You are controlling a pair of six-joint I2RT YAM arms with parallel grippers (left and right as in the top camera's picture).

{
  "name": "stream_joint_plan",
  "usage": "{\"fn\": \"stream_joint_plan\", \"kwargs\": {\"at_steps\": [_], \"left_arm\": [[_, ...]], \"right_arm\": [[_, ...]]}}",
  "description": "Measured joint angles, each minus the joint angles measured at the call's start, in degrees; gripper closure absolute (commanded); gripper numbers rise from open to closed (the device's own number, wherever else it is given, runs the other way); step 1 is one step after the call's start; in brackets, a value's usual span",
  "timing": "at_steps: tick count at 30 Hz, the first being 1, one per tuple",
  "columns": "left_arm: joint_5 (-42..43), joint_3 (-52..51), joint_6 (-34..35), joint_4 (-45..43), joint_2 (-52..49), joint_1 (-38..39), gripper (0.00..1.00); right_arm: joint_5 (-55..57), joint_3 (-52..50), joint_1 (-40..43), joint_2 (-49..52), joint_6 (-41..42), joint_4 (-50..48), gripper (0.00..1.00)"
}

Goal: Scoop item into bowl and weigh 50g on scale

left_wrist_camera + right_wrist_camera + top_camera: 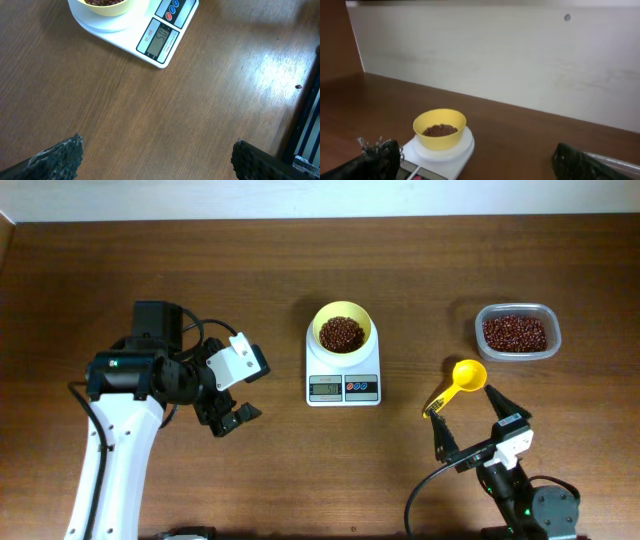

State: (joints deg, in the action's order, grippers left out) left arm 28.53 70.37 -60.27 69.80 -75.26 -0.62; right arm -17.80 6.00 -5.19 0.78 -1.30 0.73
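Observation:
The pale-yellow bowl [343, 320] stands on the white scale [343, 385] at the table's middle, with beans [342, 334] in it. Bowl [102, 7] and scale [152, 35] also show in the left wrist view, where the display reads about 50. The right wrist view shows the bowl [440, 131] on the scale [451, 159] too. My left gripper [250, 390] is open and empty, left of the scale; its fingers [157, 160] hang over bare wood. My right gripper [467, 408] is open and empty [477, 160], just in front of the yellow scoop [462, 380] lying on the table.
A clear plastic tub [517, 332] holding more beans stands at the right, beyond the scoop; its rim shows in the right wrist view [615, 161]. One stray bean [298, 86] lies on the wood. A pale wall [495, 60] backs the table.

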Motion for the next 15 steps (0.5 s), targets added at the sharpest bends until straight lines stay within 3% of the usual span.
{"fn": "stream_joint_plan", "kwargs": {"at_steps": [6, 15], "left_arm": [[0.0, 0.0, 0.0, 0.0, 0.0, 0.0, 0.01], [0.0, 0.0, 0.0, 0.0, 0.0, 0.0, 0.01]], "right_arm": [[0.4, -5.0, -2.5, 0.0, -1.7, -4.2, 0.01], [2.9, -5.4, -2.5, -0.1, -8.8, 2.2, 0.01]]}}
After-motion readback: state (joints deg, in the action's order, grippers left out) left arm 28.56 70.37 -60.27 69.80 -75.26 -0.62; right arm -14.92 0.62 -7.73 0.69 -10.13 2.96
